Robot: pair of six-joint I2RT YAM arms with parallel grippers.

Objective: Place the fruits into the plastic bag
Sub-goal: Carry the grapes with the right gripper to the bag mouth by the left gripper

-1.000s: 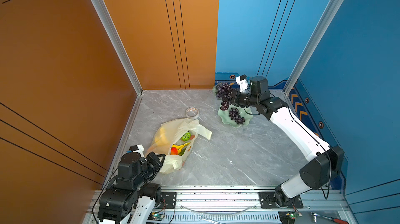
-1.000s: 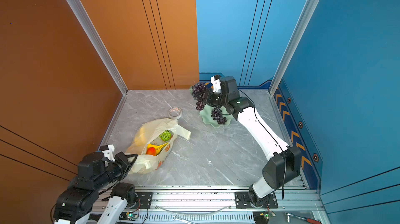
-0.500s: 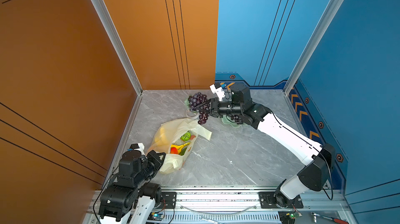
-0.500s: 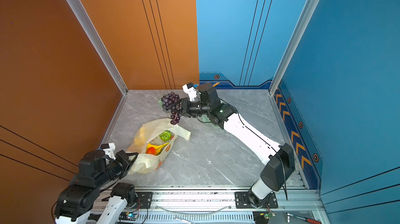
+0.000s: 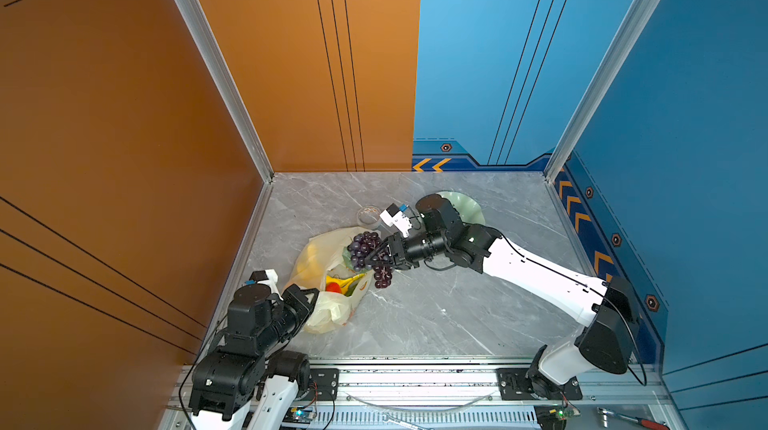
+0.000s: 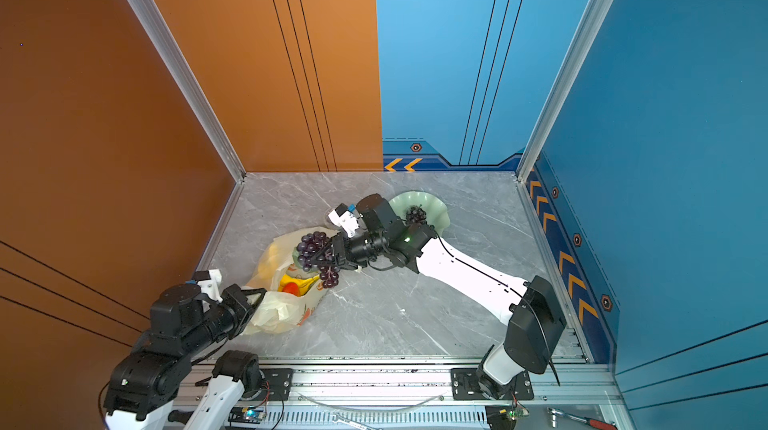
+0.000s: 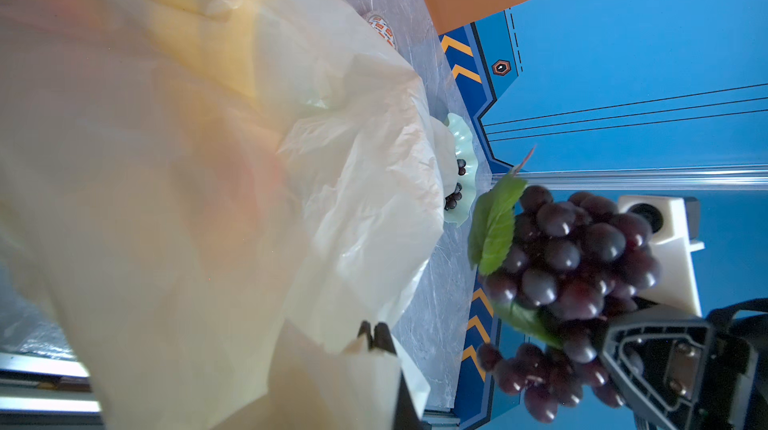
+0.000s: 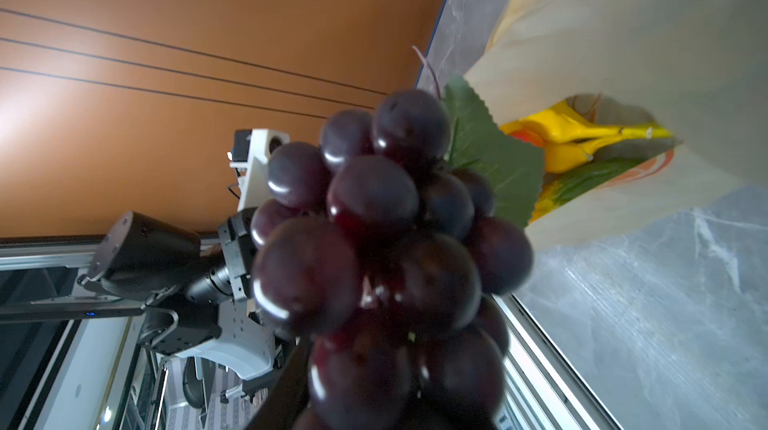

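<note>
Two arms show in both top views. The left arm sits folded low in the lower left of the frame, forearm aimed toward the middle. The left tool (image 5: 309,292) is pinched tight on the near edge of the bag (image 5: 328,317). The bag lies crumpled on the grey worktop (image 5: 436,315) left of centre, its mouth open toward the right. The right arm rises from the lower right and stretches long and low across the middle, so the right tool (image 5: 379,256) points left. Its jaws stand narrow, clamped on the grapes (image 5: 362,245), which hang at the bag's mouth; whether they touch the film I cannot tell. Bananas (image 5: 347,281) and a red fruit (image 5: 332,287) lie inside the mouth. A pale green dish (image 5: 467,207) stands behind the right arm, above centre, with a tape roll (image 5: 369,215) to its left. In a top view a second dark bunch (image 6: 415,214) lies in the dish.

In the left wrist view, bag film fills the left of the frame. The left tool's dark fingertips (image 7: 380,340) meet at lower centre with film around them. The grapes and a green leaf (image 7: 494,224) sit at lower right, the right tool behind them.

In the right wrist view, the grapes fill the centre, blurred. The bag's mouth and the bananas are at upper right, the left arm at left.
</note>
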